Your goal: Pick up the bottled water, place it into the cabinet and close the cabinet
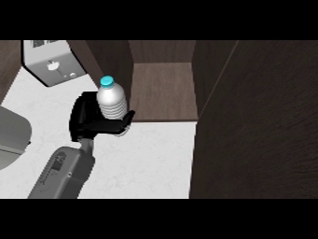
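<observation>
From the head view: left hand (87, 117) curled round the lower body of the bottled water (113, 99), blue cap up. Bottle upright, just beside the left front corner of the open cabinet (162, 93) and not yet over its shelf. To do this step well: keep the bottle upright, carry it rightward and forward past the cabinet's left wall, clear the front lip, set the base flat on the wooden floor well inside, and uncurl only once seated. Deep placement probably needed so that the tall dark panel (271, 130) at the right, likely the door, can swing shut. Below, a pale marbled counter (148, 158), bare around the forearm. Farther left, a metal toaster-like box (51, 65); at the left edge, a rounded grey body (3, 135), kind unclear. Right hand nowhere in sight.
</observation>
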You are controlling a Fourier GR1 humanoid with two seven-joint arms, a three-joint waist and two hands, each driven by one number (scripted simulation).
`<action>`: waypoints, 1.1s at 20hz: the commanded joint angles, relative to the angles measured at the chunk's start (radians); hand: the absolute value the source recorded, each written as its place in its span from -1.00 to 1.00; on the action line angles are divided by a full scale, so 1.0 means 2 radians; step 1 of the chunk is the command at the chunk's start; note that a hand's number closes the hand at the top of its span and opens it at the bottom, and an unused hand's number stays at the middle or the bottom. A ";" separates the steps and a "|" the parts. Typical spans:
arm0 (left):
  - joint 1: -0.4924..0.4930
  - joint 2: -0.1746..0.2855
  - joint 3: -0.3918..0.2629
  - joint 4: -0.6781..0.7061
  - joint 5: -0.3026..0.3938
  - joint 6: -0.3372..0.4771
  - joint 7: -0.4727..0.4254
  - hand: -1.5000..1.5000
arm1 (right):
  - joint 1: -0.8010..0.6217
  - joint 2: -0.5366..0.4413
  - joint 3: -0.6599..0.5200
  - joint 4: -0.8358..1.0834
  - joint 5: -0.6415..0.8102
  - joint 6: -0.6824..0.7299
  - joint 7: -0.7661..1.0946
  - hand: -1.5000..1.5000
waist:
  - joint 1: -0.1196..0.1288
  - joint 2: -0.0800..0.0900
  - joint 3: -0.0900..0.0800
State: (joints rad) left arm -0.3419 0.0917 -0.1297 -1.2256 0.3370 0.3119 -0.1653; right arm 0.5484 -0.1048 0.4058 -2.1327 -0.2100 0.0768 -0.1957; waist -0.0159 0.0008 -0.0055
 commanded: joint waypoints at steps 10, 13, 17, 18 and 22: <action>-0.152 -0.018 -0.027 0.060 -0.082 0.083 0.036 1.00 | -0.010 -0.011 -0.004 0.007 -0.014 0.019 -0.003 -1.00 | -0.045 0.007 0.003; -0.158 -0.008 -0.032 0.054 -0.096 0.101 0.062 1.00 | -0.018 -0.005 -0.004 0.013 -0.016 0.014 0.002 -1.00 | -0.048 0.008 0.004; -0.150 0.001 -0.036 0.068 -0.114 0.110 0.052 1.00 | -0.021 -0.003 0.004 0.037 -0.009 0.021 -0.011 -1.00 | -0.053 0.010 0.003; -0.144 -0.002 -0.041 0.070 -0.119 0.114 0.049 1.00 | -0.019 -0.002 0.012 0.020 -0.007 0.016 0.000 -1.00 | -0.056 0.010 0.003; -0.142 0.008 -0.042 0.084 -0.137 0.129 0.045 1.00 | -0.043 -0.001 -0.003 0.030 -0.014 0.017 0.006 -1.00 | -0.052 0.013 0.003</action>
State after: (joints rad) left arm -0.3397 0.1550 -0.1922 -1.2367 0.1202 0.5631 -0.1204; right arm 0.4846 -0.1062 0.4103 -2.0772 -0.2278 0.1077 -0.1953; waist -0.0754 -0.0048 0.0007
